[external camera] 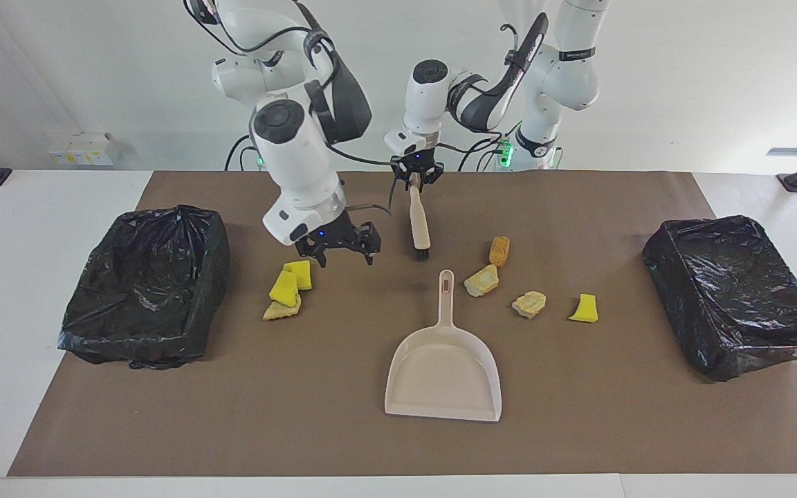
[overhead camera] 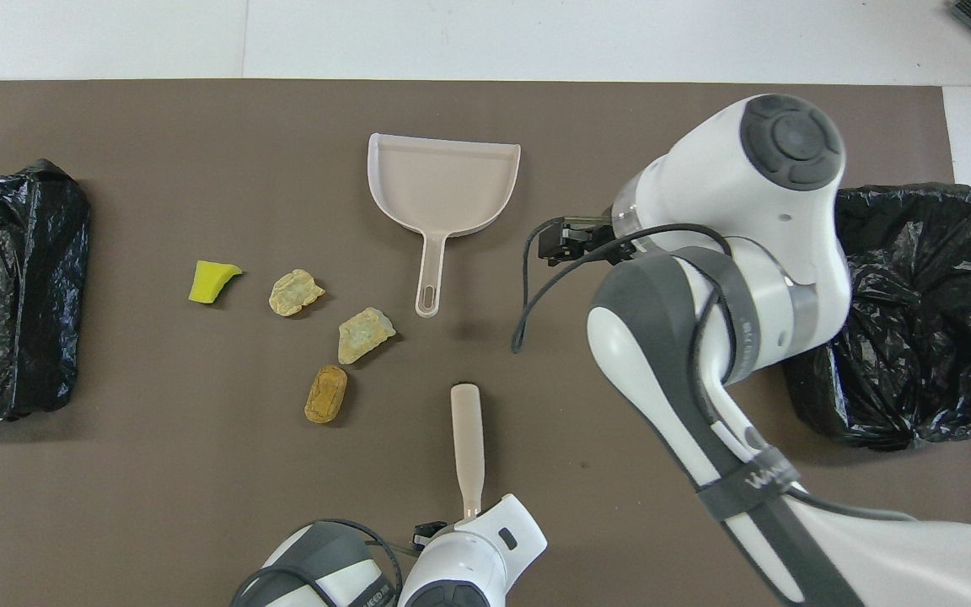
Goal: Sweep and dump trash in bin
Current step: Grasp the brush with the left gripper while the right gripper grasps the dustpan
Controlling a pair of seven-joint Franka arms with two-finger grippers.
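My left gripper (external camera: 416, 181) (overhead camera: 473, 512) is closing on the end of the handle of a beige brush (external camera: 419, 225) (overhead camera: 467, 443), whose dark bristles point down at the mat. The beige dustpan (external camera: 443, 370) (overhead camera: 443, 181) lies flat, farther from the robots, with its handle toward them. Trash: three chunks, two yellow (external camera: 298, 273) and one tan (external camera: 281, 311), sit to one side of my open right gripper (external camera: 345, 257) (overhead camera: 555, 242); the overhead view hides them under the arm. Several more, among them an orange-brown one (external camera: 499, 250) (overhead camera: 325, 394) and a yellow one (external camera: 584, 308) (overhead camera: 211, 281), lie toward the left arm's end.
Two bins lined with black bags (overhead camera: 915, 320) stand on the brown mat (external camera: 301, 415), one at the right arm's end (external camera: 146, 283) and one at the left arm's end (external camera: 737, 290) (overhead camera: 5, 287). The right arm's bulk hangs over the mat beside the dustpan.
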